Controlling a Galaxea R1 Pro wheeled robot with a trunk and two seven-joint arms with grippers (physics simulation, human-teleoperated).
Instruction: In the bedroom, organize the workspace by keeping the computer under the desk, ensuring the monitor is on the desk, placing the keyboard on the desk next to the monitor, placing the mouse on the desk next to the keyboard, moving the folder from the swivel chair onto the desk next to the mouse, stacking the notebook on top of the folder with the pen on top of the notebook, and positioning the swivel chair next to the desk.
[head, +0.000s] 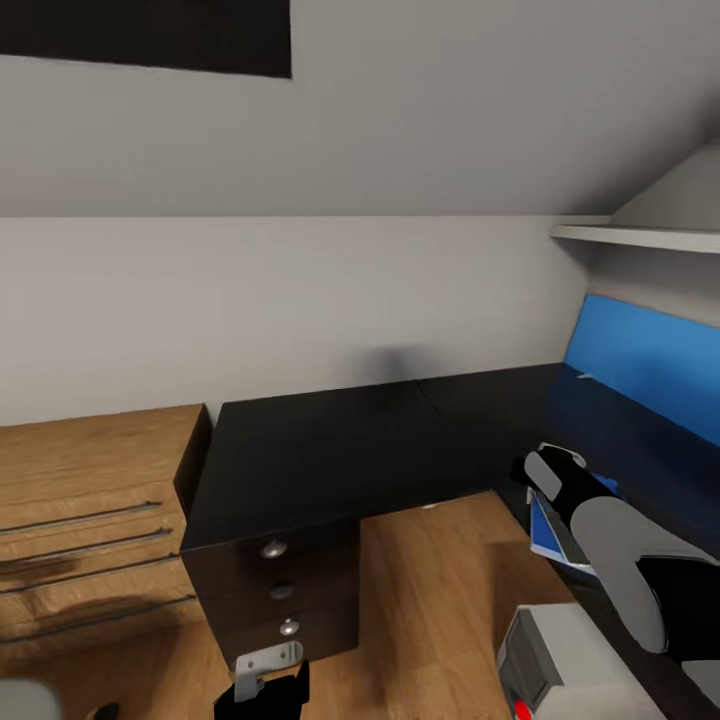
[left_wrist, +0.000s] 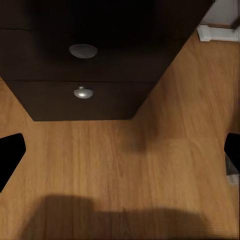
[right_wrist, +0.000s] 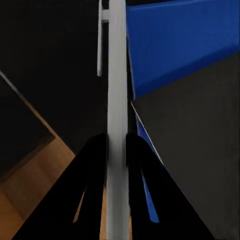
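Right pincer (right_wrist: 116, 150): both black fingers pressed flat against a thin light grey bar with a clip on its side, the pen (right_wrist: 117, 90). The grip is at one end; the pen's long axis runs straight out from the fingertips. In the head view the right arm reaches in from the lower right over the right wing of the counter (head: 330, 450), and the right pincer (head: 545, 472) sits above that wing's near edge.

Folder (head: 548, 528): flat bright blue rectangle lying on the counter just under and beside the right wrist, mostly hidden by the arm. In the right wrist view a blue strip of the folder (right_wrist: 145, 145) shows just beside the pen; whether they touch cannot be told.

A second large blue panel (head: 650, 360) stands upright against the wall behind the right wing.

Counter: matte black top, L-shaped, black drawer unit (head: 275, 590) with round silver knobs. Light-wood cabinet (head: 85, 510) with slim bar handles stands just to its left. Floor (head: 430, 610) is warm wood plank.

Left pincer (left_wrist: 120, 155): fingers spread wide, black tips at opposite edges of the left wrist view, nothing between them. It hangs over the floor in front of the drawer unit (left_wrist: 90, 75). Left pincer (head: 262, 690) is low in the head view.
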